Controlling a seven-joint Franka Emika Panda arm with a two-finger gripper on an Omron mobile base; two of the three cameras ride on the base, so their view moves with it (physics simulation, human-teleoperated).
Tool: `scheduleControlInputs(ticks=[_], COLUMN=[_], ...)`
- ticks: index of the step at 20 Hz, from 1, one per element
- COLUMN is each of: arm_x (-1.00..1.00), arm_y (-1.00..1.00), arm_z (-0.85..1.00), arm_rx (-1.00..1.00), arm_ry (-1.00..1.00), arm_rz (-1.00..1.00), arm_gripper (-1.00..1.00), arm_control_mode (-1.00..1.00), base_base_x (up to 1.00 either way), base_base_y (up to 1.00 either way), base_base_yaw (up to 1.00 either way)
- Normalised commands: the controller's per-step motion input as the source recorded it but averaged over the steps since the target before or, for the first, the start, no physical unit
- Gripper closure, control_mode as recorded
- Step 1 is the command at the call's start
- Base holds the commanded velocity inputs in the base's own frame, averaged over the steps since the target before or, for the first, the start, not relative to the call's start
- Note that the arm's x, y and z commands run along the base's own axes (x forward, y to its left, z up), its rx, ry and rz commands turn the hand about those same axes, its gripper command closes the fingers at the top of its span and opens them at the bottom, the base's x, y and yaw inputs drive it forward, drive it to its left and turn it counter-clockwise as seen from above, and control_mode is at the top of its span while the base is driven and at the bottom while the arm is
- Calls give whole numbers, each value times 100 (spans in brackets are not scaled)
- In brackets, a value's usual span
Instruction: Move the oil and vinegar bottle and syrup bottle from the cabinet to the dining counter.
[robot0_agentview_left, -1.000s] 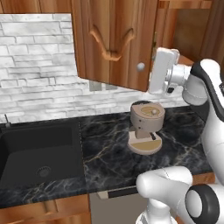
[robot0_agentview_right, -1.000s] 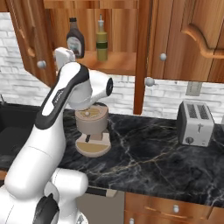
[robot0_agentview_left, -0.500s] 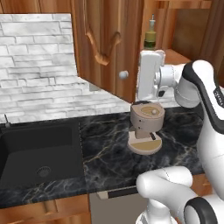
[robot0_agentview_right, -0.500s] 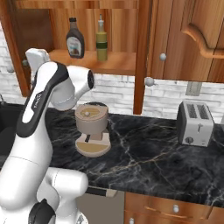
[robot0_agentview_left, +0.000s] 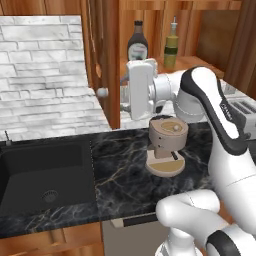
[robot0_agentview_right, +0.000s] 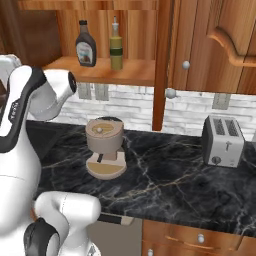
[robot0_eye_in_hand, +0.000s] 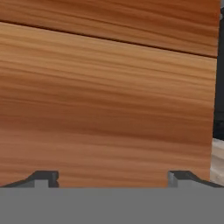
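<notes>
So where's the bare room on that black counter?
Free: the black counter between coffee grinder and toaster, and between sink and grinder. Crowded: the cabinet shelf's middle, where syrup bottle and oil and vinegar bottle stand close together.

Reddish-brown wood grain on the cabinet (robot0_agentview_right: 210, 55), upper part of frame. Dark brown syrup bottle (robot0_agentview_right: 85, 45) with black cap and whitish label, upper left. Yellow-green oil and vinegar bottle (robot0_agentview_right: 116, 45) beside it. Black marble with pale veins on the counter (robot0_agentview_right: 175, 175), lower half. Silver-grey toaster (robot0_agentview_right: 224, 141), right. Tan coffee machine (robot0_agentview_right: 104, 147), centre left.
</notes>
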Motion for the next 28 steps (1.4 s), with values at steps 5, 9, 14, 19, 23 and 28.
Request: scheduleControlInputs(ticks=[5,9,14,19,23,28], arm_x=[-5,-4,0,-6,-14,-2], arm_y=[76,43,-1,-20,-35,-44], arm_z=[0,0,-6,-4,-2,0], arm_rx=[-5,-8,-10,-20,-21,-18], arm_ry=[0,0,0,-22,-34,-31], arm_rz=[7,1,0,0,-5,-9], arm_gripper=[-100,-100,-100,-100,-100,-100], arm_control_mode=[-100,-100,-100,-100,-100,-100], base_base_x=[0,0,0,0,0,0], base_base_y=[0,0,0,0,0,0], base_base_yaw=[0,0,0,0,0,0])
